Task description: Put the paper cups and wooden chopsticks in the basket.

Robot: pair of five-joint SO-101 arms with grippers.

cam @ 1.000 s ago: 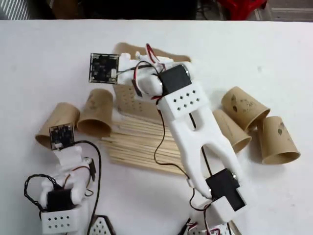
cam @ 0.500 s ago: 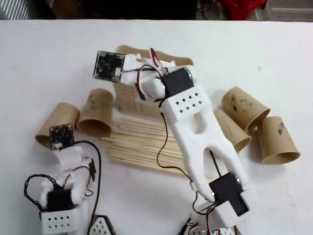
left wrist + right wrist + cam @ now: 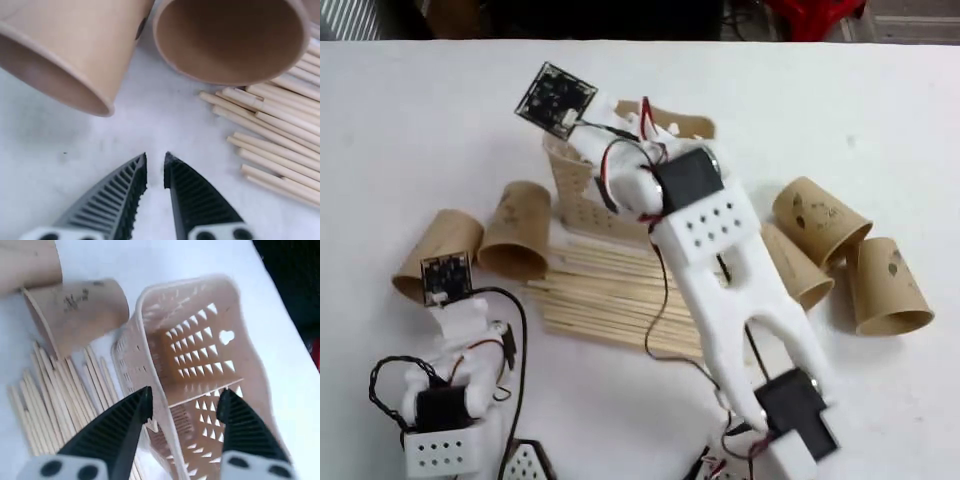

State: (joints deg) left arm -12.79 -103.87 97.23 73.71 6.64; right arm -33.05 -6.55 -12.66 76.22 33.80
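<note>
Over the basket (image 3: 175, 295), out toward the far edge of the worktop (image 3: 420, 100), my right claw (image 3: 185, 400) is spread wide and isn't gripping anything. One finger hangs outside the basket's near wall, on the chopstick side. The other hangs above the inside, so the rim sits in the gap between them. Honestly can't tell if either finger is touching the plastic.

Just beside that wall is the pile of wooden chopsticks (image 3: 55, 395), lying flat on the worktop in a loose bundle. A paper cup (image 3: 75, 310) lies on its side at the far end of the pile, just beside the basket's left wall.

Down by the near left corner, my left claw (image 3: 155, 160) is almost pinched together, with only a sliver of daylight between the tips. It's holding nothing and pointing at bare worktop. Right ahead of it are that same paper cup and a second cup (image 3: 65, 50), side by side on their sides with their mouths facing my wrist camera. The chopstick ends start just beside the first one.

Over toward the right edge, three more cups (image 3: 887, 285) lie on their sides in a tight cluster. The one nearest the chopsticks is tucked partly under my right arm (image 3: 740, 290), which stretches across the pile to the basket.
</note>
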